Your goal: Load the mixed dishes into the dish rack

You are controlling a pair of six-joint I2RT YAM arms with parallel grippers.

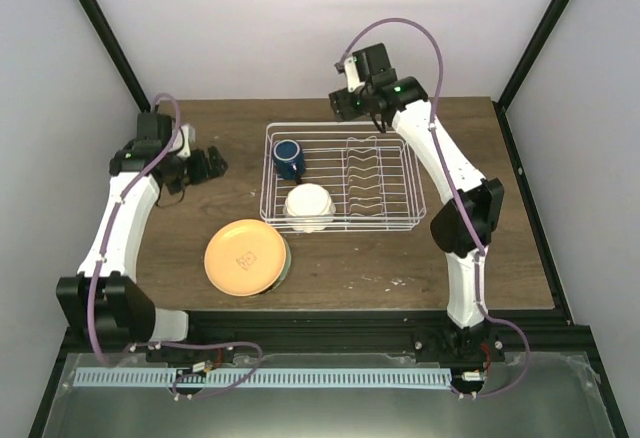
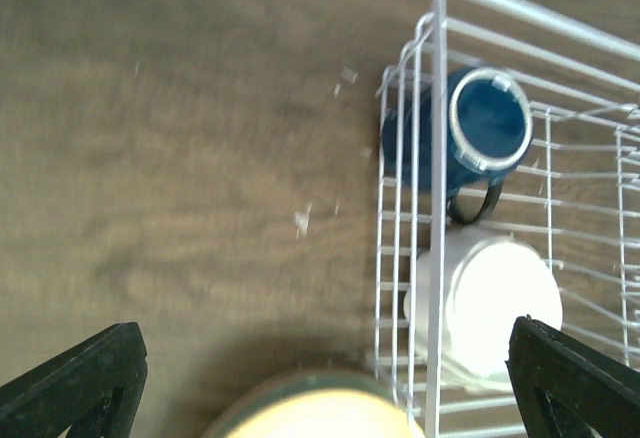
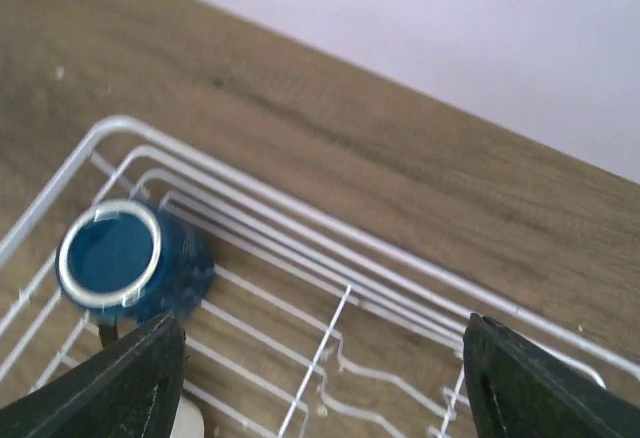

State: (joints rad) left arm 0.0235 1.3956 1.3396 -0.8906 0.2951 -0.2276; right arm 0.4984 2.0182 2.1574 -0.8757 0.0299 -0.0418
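Dark blue mug (image 1: 289,158) sits in rear-left corner of white wire dish rack (image 1: 365,180), w/ small white dish (image 1: 309,206) just in front of it, also inside. On wood counter (image 1: 400,258), near rack's front-left corner, orange-yellow plate (image 1: 245,256) lies atop mint-green plate (image 1: 287,261), only a rim sliver showing. Left fingers (image 2: 80,378) spread wide, empty, over counter beside rack; right fingers (image 3: 130,378) likewise apart, empty, above rack's back rail.

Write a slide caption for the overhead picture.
Blue mug and white dish loaded in the rack; orange plate atop green plate waits outside.
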